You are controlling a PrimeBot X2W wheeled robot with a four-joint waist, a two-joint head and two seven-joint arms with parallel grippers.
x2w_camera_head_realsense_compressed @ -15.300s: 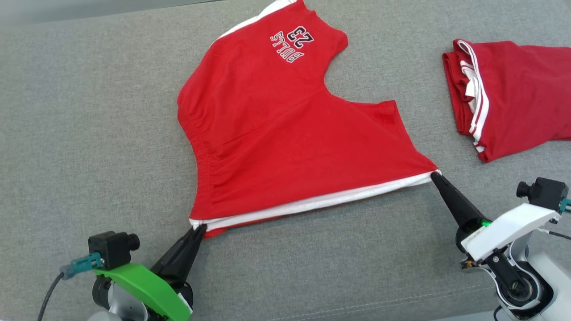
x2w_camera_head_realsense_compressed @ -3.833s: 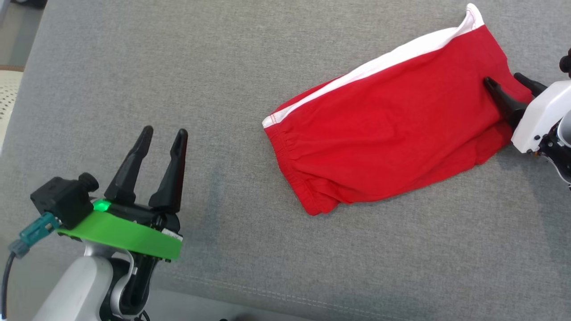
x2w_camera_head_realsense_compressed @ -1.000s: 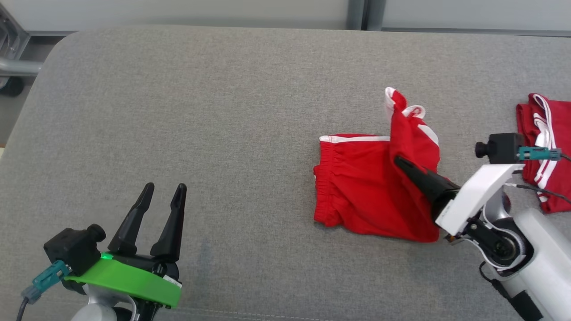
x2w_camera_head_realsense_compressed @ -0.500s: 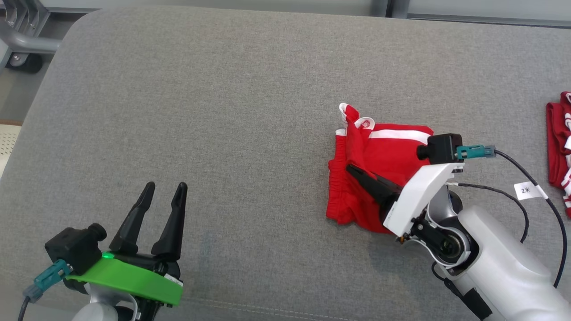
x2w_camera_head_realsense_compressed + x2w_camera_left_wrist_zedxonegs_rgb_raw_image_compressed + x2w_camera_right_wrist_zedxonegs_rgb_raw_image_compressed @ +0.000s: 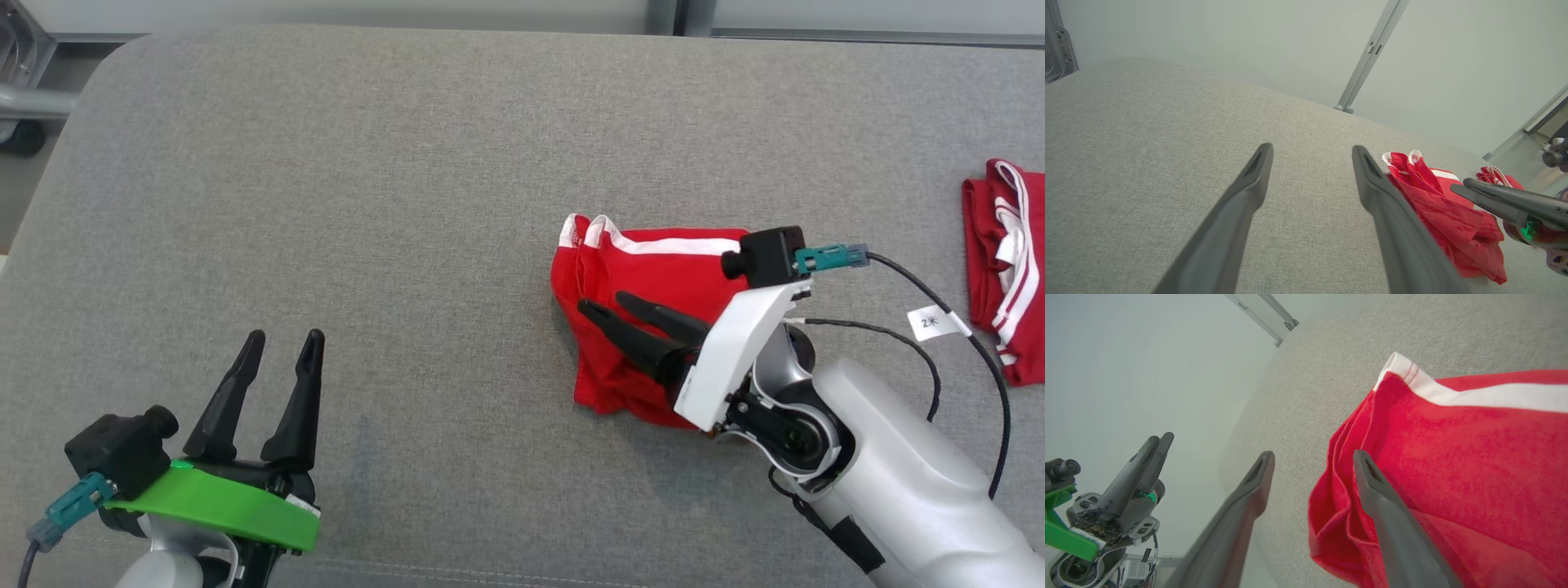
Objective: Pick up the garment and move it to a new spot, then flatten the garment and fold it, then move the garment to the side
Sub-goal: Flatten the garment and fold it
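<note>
The garment (image 5: 653, 282), red with white trim, is seen folded into a compact bundle on the grey padded surface (image 5: 367, 188), right of the middle in the head view. Its white stripe is laid along the far edge, running left to right, and two white-edged hems are bunched at the far left corner. Its right part is covered by the right arm, so the long axis cannot be told for certain. The right gripper (image 5: 602, 303) is held over the bundle's left part, fingers spread and pointed toward the robot's left, nothing pinched; contact with the cloth cannot be judged. The left gripper (image 5: 285, 336) is held well apart at lower left, likewise spread and empty. A second folded red garment (image 5: 1000, 278) is seen at the right edge.
</note>
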